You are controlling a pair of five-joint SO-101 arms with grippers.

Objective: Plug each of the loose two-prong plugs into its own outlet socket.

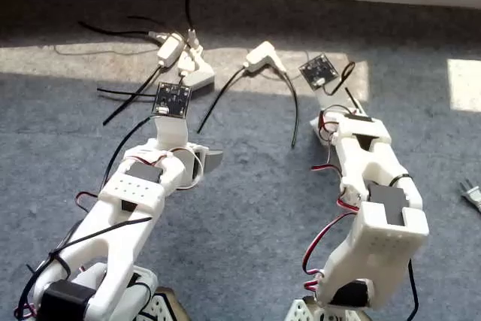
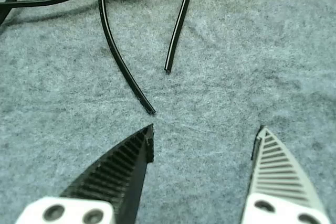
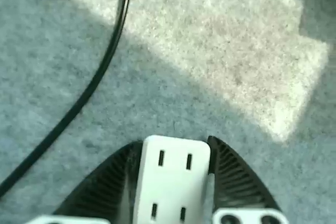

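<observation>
A grey, felt-like covering lies over the desk [image 1: 248, 208], with a sunlit band [image 1: 90, 62] across its far side. In the high view, a cluster of white pieces [image 1: 184, 58] with black leads lies at about 11 o'clock. A single white plug [image 1: 263, 56] sits at about 12 o'clock. A small two-prong piece [image 1: 472, 195] lies alone at the 3 o'clock edge, well apart from both arms.

The left pincer [image 2: 206, 135] gapes wide with nothing in it. It hangs above bare covering, just short of the free ends of two black leads [image 2: 152, 110]. The right pincer [image 3: 173, 148] is closed around a white outlet block [image 3: 173, 182], whose paired slots face outward between its fingers.

The likeliest trouble is the left pincer closing on a lead instead of a plug body. A thin, limp lead would let the plug swing, and the prongs would never line up with the slots.

The leads also run close together near the cluster, so dragging one could pull its neighbours out of place.

On the right, the block is pinched only by its sides. A push from a plug that is slightly off-axis could twist it or slide it back through the fingers.

The piece at the edge may be awkward to reach and could get nudged off the desk.
</observation>
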